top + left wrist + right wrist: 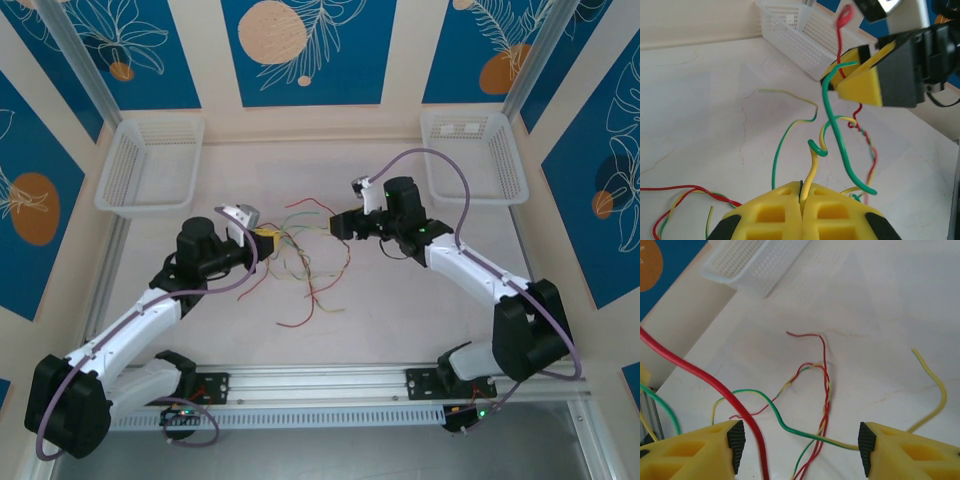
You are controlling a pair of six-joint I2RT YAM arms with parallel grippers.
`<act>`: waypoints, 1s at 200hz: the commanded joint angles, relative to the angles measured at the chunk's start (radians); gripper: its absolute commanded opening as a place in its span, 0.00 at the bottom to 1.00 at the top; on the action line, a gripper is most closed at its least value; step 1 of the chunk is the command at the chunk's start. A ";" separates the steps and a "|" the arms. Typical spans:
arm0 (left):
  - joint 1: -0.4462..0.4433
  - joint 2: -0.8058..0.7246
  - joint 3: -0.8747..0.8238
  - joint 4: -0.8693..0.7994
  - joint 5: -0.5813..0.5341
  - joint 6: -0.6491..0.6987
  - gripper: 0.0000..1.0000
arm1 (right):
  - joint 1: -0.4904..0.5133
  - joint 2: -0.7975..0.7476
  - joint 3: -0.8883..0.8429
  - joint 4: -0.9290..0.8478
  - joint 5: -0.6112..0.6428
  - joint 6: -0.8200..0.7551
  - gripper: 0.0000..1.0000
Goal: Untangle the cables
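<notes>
Pinching a yellow strand of the cables [809, 177], your left end effector [801, 197] faces your right end effector [801, 440], spread right by them.

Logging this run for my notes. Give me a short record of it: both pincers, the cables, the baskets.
left pincer: shut on a yellow cable
right pincer: open, a red cable and a green cable crossing between its fingers
cables: tangled, mid-table between the arms
left basket: far left corner
right basket: far right corner
</notes>
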 commanded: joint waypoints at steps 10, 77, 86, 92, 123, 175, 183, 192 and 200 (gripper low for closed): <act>-0.016 -0.013 0.017 0.041 0.018 0.003 0.00 | 0.021 0.054 0.034 0.043 -0.090 0.011 0.57; -0.020 -0.028 -0.028 0.033 -0.163 0.002 0.00 | 0.024 0.050 0.051 0.002 0.047 0.052 0.00; -0.018 -0.031 -0.038 0.028 -0.215 0.003 0.00 | 0.016 0.029 0.042 -0.010 0.082 0.057 0.00; -0.019 -0.035 -0.043 0.023 -0.249 0.000 0.00 | 0.007 0.015 0.035 -0.016 0.101 0.065 0.00; -0.014 -0.042 -0.048 -0.017 -0.395 -0.002 0.00 | -0.075 -0.070 -0.012 -0.028 0.116 0.127 0.00; 0.009 -0.068 -0.076 -0.024 -0.524 -0.030 0.00 | -0.250 -0.179 -0.092 -0.070 0.106 0.183 0.00; 0.013 -0.072 -0.078 -0.024 -0.524 -0.031 0.00 | -0.274 -0.194 -0.106 -0.071 0.098 0.189 0.00; 0.016 -0.070 -0.077 -0.028 -0.527 -0.028 0.00 | -0.297 -0.211 -0.118 -0.076 0.098 0.193 0.00; 0.021 -0.068 -0.076 -0.031 -0.527 -0.028 0.00 | -0.313 -0.225 -0.128 -0.081 0.105 0.196 0.00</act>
